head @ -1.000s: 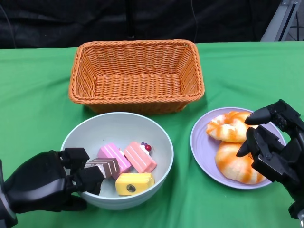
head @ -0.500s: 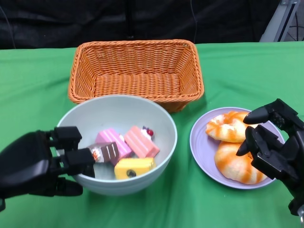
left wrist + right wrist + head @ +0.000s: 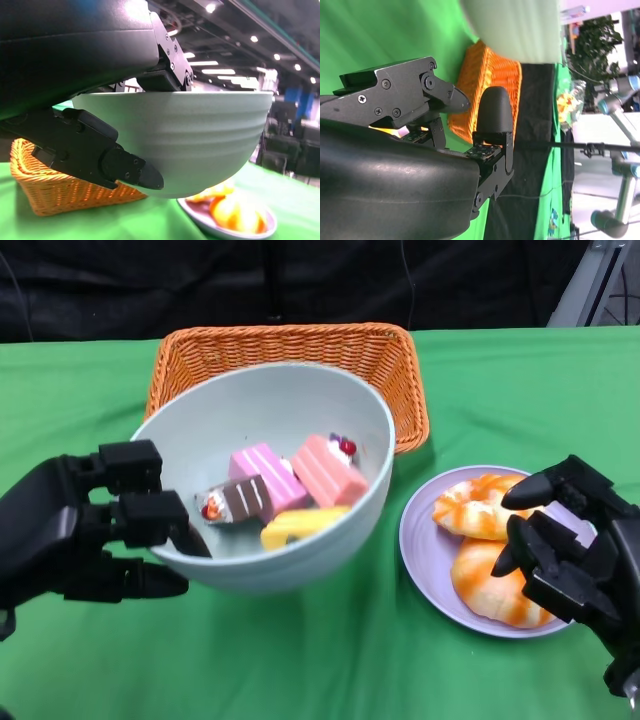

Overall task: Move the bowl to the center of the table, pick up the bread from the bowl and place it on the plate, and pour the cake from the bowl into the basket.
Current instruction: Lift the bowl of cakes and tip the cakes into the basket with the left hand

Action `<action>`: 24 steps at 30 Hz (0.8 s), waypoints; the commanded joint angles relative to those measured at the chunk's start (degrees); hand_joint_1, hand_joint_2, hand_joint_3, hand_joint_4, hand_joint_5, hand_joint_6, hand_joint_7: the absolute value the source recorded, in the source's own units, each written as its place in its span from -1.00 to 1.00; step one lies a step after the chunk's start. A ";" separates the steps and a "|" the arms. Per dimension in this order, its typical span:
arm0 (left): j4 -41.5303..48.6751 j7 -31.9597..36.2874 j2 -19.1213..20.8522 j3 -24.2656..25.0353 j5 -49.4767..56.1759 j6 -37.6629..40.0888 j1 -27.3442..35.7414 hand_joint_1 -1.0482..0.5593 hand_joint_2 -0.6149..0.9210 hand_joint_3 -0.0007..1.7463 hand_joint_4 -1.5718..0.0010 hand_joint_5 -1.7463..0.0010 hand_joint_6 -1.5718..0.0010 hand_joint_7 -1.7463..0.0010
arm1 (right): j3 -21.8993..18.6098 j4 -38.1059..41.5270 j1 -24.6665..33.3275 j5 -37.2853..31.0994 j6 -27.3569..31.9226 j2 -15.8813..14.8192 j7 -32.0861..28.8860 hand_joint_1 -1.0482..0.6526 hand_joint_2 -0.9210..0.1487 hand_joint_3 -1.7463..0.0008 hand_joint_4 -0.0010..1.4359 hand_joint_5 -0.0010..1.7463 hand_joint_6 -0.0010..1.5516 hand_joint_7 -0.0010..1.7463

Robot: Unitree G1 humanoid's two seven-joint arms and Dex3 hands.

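Note:
My left hand (image 3: 85,532) grips the near-left rim of a pale green bowl (image 3: 200,430) and holds it off the table, in front of the orange wicker basket (image 3: 385,355). Several cake pieces lie inside: pink (image 3: 268,475), salmon with a cherry (image 3: 328,468), chocolate (image 3: 238,502), yellow (image 3: 300,525). The left wrist view shows the bowl (image 3: 190,140) from below with fingers (image 3: 100,155) on its wall. Two bread pieces (image 3: 475,508) lie on the lavender plate (image 3: 420,540). My right hand (image 3: 570,560) hovers over the plate's right side, fingers apart, holding nothing.
The basket (image 3: 485,85) also shows in the right wrist view, beyond my right hand (image 3: 435,125). A green cloth (image 3: 340,660) covers the table. A black backdrop runs behind the far edge.
My left hand has lifted the bowl off the table and carried it up and toward the basket, covering much of it. The cakes shifted inside. The right hand barely moved.

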 commanded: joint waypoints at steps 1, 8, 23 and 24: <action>2.89 -6.66 -1.86 0.54 -9.28 0.12 -4.05 -0.02 0.91 -0.34 0.15 -0.97 -0.05 -0.19 | 2.67 1.01 1.24 -3.18 -3.77 -1.64 1.36 0.23 -0.88 0.25 -0.26 1.00 -0.54 0.87; 4.62 -25.67 -7.54 0.22 -28.78 5.59 -6.52 0.07 0.61 0.10 0.11 -0.92 -0.09 -0.23 | 5.13 3.48 2.56 -5.84 -12.18 -2.12 4.13 0.25 -0.80 0.21 -0.22 1.00 -0.46 0.85; 18.95 -29.23 -18.70 7.21 -19.56 13.80 -18.19 0.16 0.67 0.03 0.07 -0.97 0.01 -0.48 | 8.22 5.14 3.45 -9.16 -16.04 -1.94 4.50 0.19 -0.51 -0.04 -0.17 1.00 -0.35 0.76; 20.02 -29.19 -19.47 7.33 -19.30 14.13 -19.02 0.16 0.66 0.05 0.08 -0.98 0.02 -0.50 | 8.40 5.32 3.41 -9.47 -16.27 -1.91 4.43 0.19 -0.50 -0.03 -0.16 1.00 -0.35 0.75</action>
